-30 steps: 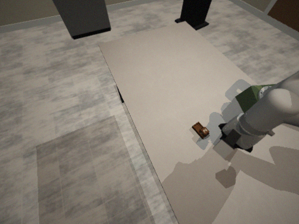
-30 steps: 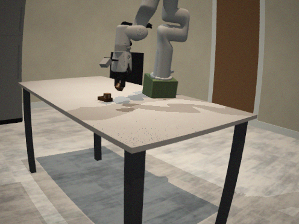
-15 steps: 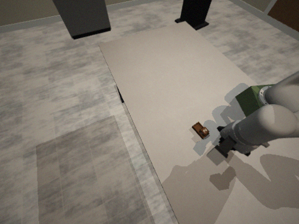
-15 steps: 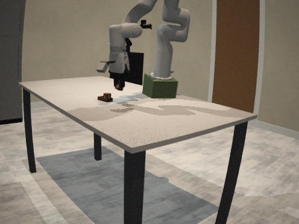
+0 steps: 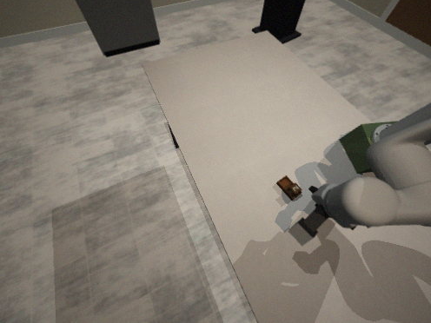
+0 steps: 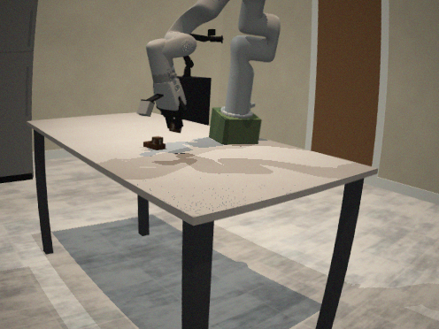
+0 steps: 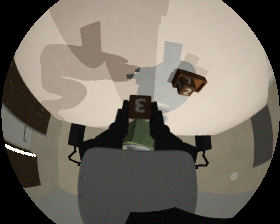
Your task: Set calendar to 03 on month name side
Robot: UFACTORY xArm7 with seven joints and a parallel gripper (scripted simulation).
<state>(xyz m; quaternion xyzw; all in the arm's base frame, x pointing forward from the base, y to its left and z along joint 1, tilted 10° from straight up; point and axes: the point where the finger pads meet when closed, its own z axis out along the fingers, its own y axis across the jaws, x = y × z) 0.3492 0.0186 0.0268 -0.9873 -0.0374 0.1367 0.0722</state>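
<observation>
A small brown tray [image 5: 284, 183] [image 6: 150, 145] [image 7: 199, 80] lies on the table. A brown cube [image 5: 295, 189] [image 6: 157, 140] [image 7: 186, 89] stands at one end of it, and the other end of the tray is empty. This cube shows a pale 2 on one face; a mark on another face is unclear. My gripper [image 6: 175, 127] [image 7: 139, 108] is shut on a second brown cube [image 7: 140, 100], above the table and to one side of the tray. Its face toward the wrist camera shows a 3, upside down in that view. The month's name cannot be read.
The arm's green base block [image 5: 358, 151] [image 6: 234, 129] stands on the table [image 5: 243, 108] [image 6: 265, 189] behind the gripper. Arm shadows fall around the tray. In the top view the arm hides the held cube.
</observation>
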